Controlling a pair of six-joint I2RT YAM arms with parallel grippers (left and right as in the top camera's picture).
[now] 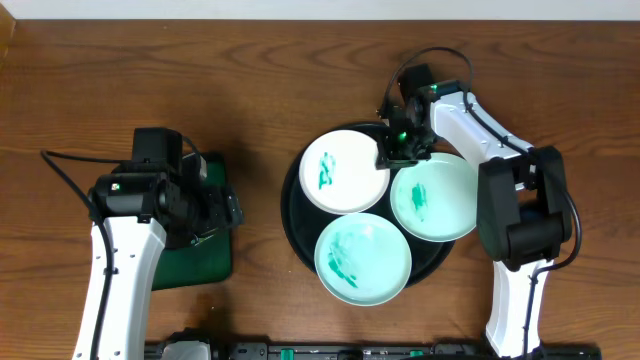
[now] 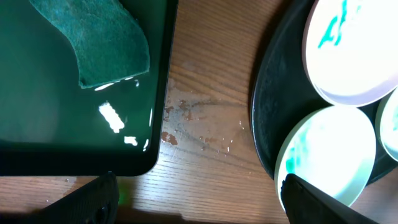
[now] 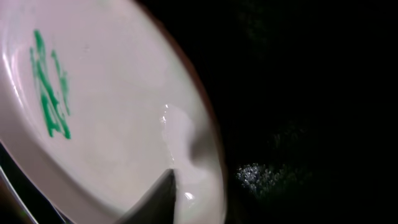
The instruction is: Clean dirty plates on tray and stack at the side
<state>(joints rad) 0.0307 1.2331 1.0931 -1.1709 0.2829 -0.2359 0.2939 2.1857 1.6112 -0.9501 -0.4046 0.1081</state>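
The smeared white plate (image 1: pixel 345 170) lies upper left in the black tray (image 1: pixel 292 212), mid-frame. The right pincer (image 1: pixel 393 156) sits at its right rim; whether it grips, I cannot tell. Lift it level, clear of the mint plates (image 1: pixel 434 198). The left pincer (image 2: pixel 196 194) gapes open.

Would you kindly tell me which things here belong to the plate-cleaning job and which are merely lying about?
Belonging to the job:
- white plate, right-hand mint plate and front mint plate, all green-smeared
- black tray holding them
- green pad, probably the wiper

Lying about:
- green tray under the pad
- stains on the wooden table
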